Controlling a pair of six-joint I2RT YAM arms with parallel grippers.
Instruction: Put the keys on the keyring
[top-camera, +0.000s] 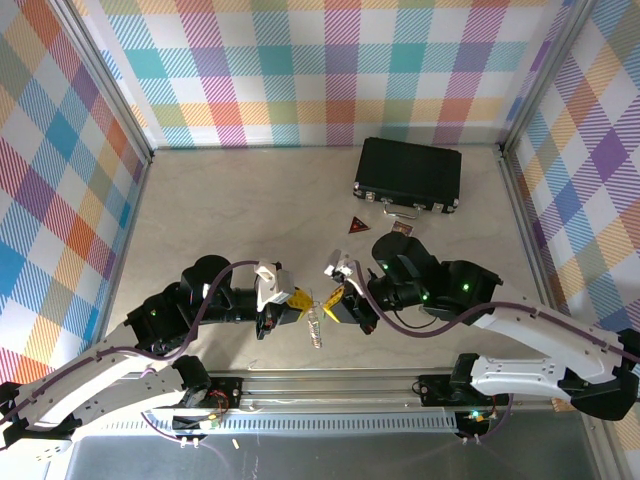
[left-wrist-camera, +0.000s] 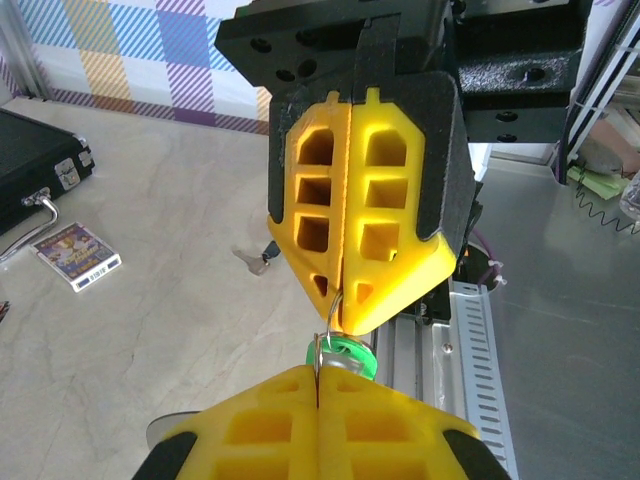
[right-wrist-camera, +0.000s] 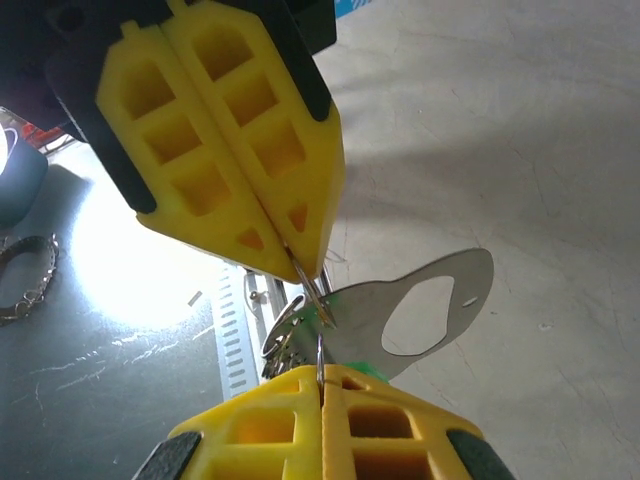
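My left gripper (top-camera: 300, 300) and right gripper (top-camera: 331, 301) meet tip to tip above the table's near middle. Both are shut on a thin silvery wire loop of the keyring (left-wrist-camera: 331, 318), which runs between the left gripper (left-wrist-camera: 320, 372) on the left and the right gripper (left-wrist-camera: 341, 312) on the right. The green-headed key (left-wrist-camera: 346, 356) hangs at that loop, just behind my left fingertips. In the right wrist view the right gripper (right-wrist-camera: 320, 372) and left gripper (right-wrist-camera: 306, 262) pinch the same wire, with a flat metal tag (right-wrist-camera: 430, 305) and silvery chain links (right-wrist-camera: 283, 340) hanging from it. A small dark-headed key (left-wrist-camera: 260, 262) lies on the table.
A black rectangular case (top-camera: 408, 174) lies at the back right, with a dark red triangle (top-camera: 356, 226) and a small patterned card (top-camera: 402, 229) in front of it. A metal rail (top-camera: 330, 385) runs along the near edge. Plaid walls enclose the table.
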